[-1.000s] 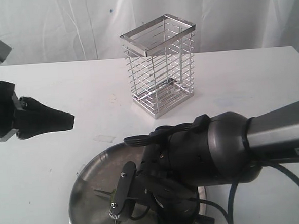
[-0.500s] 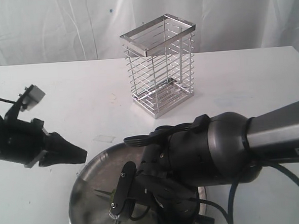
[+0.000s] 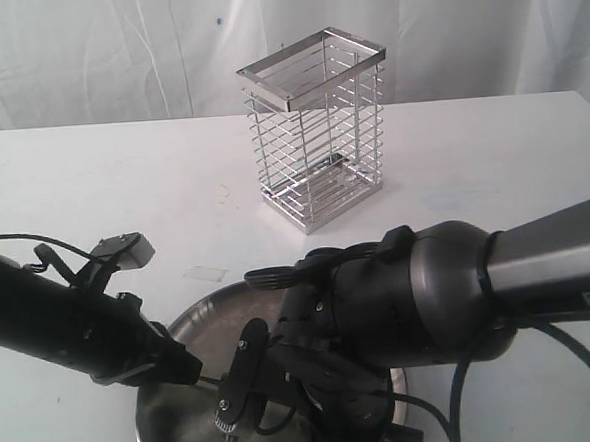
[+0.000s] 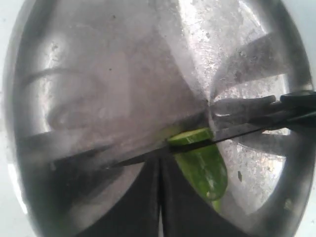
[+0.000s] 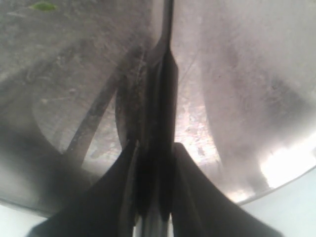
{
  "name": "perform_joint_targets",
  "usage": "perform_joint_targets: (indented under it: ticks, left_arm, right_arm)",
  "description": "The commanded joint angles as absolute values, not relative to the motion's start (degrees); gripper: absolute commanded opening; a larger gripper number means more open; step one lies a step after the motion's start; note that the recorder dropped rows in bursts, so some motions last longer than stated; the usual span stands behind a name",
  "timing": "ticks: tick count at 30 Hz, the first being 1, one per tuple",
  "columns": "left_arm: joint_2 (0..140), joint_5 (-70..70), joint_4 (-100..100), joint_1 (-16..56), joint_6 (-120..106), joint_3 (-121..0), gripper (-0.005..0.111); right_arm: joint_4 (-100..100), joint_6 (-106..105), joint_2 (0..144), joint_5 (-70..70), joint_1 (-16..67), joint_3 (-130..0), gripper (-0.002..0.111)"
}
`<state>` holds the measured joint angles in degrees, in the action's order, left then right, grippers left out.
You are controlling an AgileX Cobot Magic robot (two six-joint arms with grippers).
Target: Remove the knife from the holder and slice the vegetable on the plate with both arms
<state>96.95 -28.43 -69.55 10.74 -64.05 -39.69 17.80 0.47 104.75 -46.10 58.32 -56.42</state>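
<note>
The steel plate [image 3: 210,298] lies at the front of the table, with both arms over it. In the left wrist view the green vegetable [image 4: 203,165] lies on the plate [image 4: 123,74]. The dark knife [image 4: 247,129] has its blade lying across the vegetable's upper end. My left gripper [image 4: 160,155] is shut, its tips pressed right beside the vegetable. In the exterior view the left gripper [image 3: 187,369] reaches in over the plate's left rim. My right gripper [image 5: 155,144] is shut on the knife [image 5: 167,29], whose blade points away over the plate [image 5: 247,74]. The wire holder [image 3: 314,130] stands empty behind.
The bulky right arm [image 3: 430,293] covers most of the plate's right half in the exterior view. A white cloth backdrop hangs behind the table [image 3: 492,159]. A small green scrap [image 5: 42,6] lies on the plate away from the knife.
My left arm has swung from the table's left side down and rightwards onto the plate, its shut tip now beside the vegetable. The right arm and knife have stayed still.
</note>
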Motion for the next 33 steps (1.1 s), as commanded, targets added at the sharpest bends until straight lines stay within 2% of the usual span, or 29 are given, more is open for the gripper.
perform_joint_targets:
  ticks: [1,10,18,27,33]
  left_arm:
    - [97.7,-28.5,-72.9,11.1,-65.4,-39.4,0.000]
    - [97.9,-28.9,-79.7,11.1,-71.9,-39.4,0.000]
    - [108.2,-24.0,-79.6,14.7,-73.2,-39.4,0.000]
    - [95.1,-24.8,-79.3,14.4,-72.5,-39.5,0.000]
    - [92.2,-27.1,-73.9,14.4,-67.4,-39.5,0.000]
  right_arm:
    - [17.4,0.0,104.7,-45.0,58.2,-56.6,0.000]
    - [17.5,0.0,104.7,-45.0,58.2,-56.6,0.000]
    - [17.5,0.0,104.7,-46.2,58.2,-56.6,0.000]
    - [19.8,0.0,104.7,-53.4,58.2,-56.6,0.000]
    - [22.1,0.4,104.5,-57.4,58.2,-56.6,0.000]
